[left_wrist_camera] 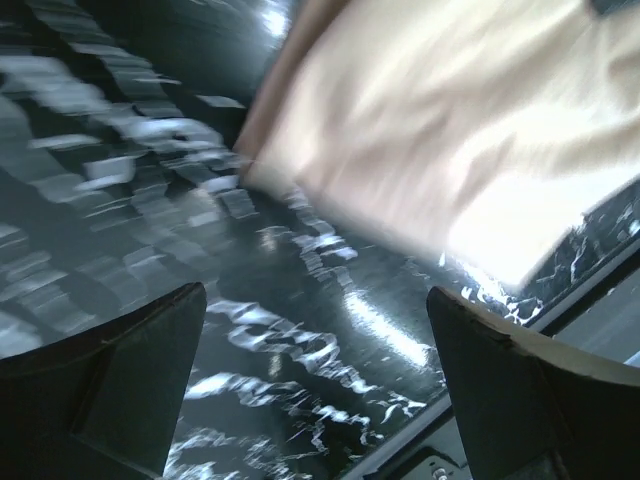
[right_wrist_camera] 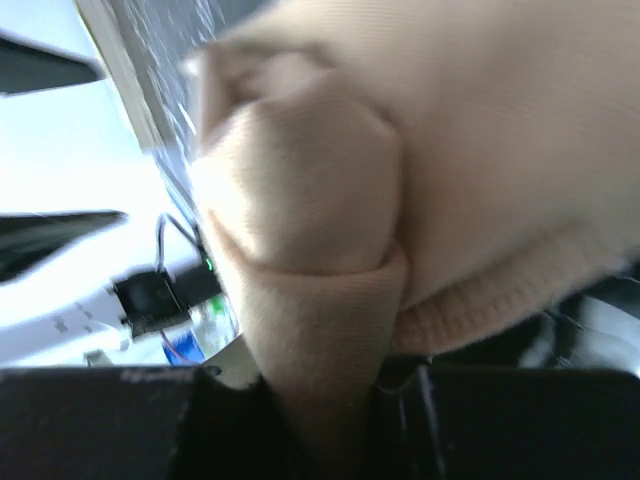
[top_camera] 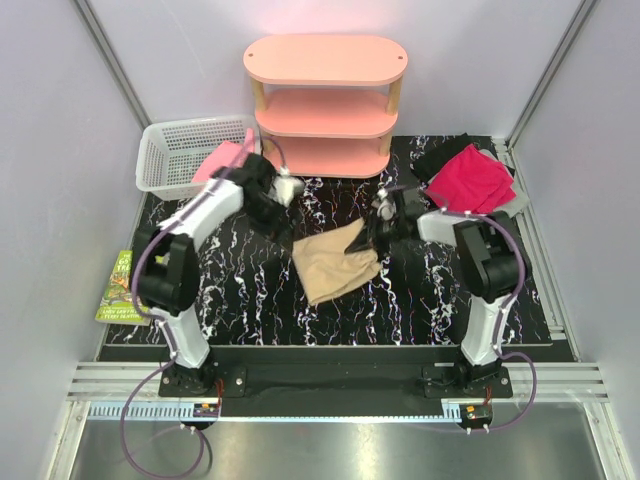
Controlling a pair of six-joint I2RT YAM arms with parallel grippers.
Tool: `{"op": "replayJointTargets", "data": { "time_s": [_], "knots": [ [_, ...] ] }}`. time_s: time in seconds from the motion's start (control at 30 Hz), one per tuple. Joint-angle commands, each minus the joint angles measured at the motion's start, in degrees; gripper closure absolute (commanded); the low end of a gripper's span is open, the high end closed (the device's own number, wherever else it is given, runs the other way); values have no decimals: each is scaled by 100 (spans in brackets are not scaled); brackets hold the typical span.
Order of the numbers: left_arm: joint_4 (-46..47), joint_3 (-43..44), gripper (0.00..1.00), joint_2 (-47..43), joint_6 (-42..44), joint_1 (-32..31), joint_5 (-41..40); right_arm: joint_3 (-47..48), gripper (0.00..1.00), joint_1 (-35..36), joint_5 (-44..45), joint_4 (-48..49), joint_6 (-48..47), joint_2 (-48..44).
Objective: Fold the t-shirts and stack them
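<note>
Top external: soft tan-beige cloth t-shirt (top_camera: 335, 265) lies crumpled on black marbled table (top_camera: 230, 300), right gripper (top_camera: 378, 228) at its edge. Left wrist: left gripper (left_wrist_camera: 315, 310) gapes wide, empty. Right wrist: right claw pinches a bunched fold; light floppy stuff, I'd grab corners

- Left arm (top_camera: 190, 240): pale grey-white shells on the long links, with rounded black housings at the joints.
- Right arm (top_camera: 487, 268): the same build, white links between bulky black joints.
- Bases (top_camera: 195, 378): black blocks bolted onto a dark rail.
- Purple cables (top_camera: 136, 268): thin, looping out from each base and running up along the links.
- Small connector boards (top_camera: 207, 408): orange-red parts, one in front of each base.
- Left jaws: two broad, dark matte fingers (left_wrist_camera: 110, 390) with angular, bevelled edges.
- Right jaws: black, blurred in the wrist view.
</note>
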Motion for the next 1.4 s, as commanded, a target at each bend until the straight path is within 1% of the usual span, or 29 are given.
{"op": "replayJointTargets", "data": {
  "time_s": [0.0, 0.03, 0.1, 0.13, 0.2, 0.23, 0.27, 0.33, 0.4, 0.5, 0.57, 0.83, 0.93, 1.07, 1.37],
  "knots": [
    [-534, 802, 1, -1061, 272, 887, 448, 1053, 100, -798, 562, -1059, -555, -741],
    [-587, 864, 1, -1279, 360, 1159, 483, 1290, 100, -947, 554, -1132, -617, -759],
    [-727, 864, 1, -1482, 483, 1380, 440, 1458, 100, -1359, 466, -1246, -608, -768],
    [-763, 812, 1, -1675, 588, 1590, 474, 1564, 100, -1492, 466, -1273, -608, -785],
    [-842, 716, 1, -1843, 676, 1767, 501, 1670, 100, -1860, 457, -1335, -608, -777],
    [-868, 576, 1, -2009, 764, 1898, 510, 1801, 100, -1906, 422, -1361, -626, -768],
    [-886, 496, 1, -2080, 808, 1943, 518, 1880, 100, -2168, 352, -1379, -609, -733],
    [-886, 251, 1, -2247, 896, 2031, 492, 2134, 100, -2468, 177, -1361, -478, -637],
    [-886, 48, 1, -2353, 923, 2032, 518, 2346, 100, -2531, 140, -1370, -433, -505],
    [-895, -93, 1, -2432, 932, 2198, 562, 2794, 100, -2627, 123, -1379, -363, -329],
    [-895, -199, 1, -2468, 958, 2234, 589, 3145, 100, -2803, 132, -1361, -275, -241],
    [-1044, -182, 1, -2433, 1028, 2304, 545, 4858, 100, -3330, -105, -1546, 103, 479],
    [-1132, -164, 1, -2450, 1098, 2365, 492, 5132, 100, -3611, -228, -1555, 200, 708],
    [-1211, -120, 1, -2433, 1178, 2462, 431, 5221, 100, -3884, -369, -1599, 235, 954],
    [-1387, 179, 1, -2292, 1204, 2497, 474, 4729, 100, -4280, -334, -1607, 174, 1245]
  ]
}}
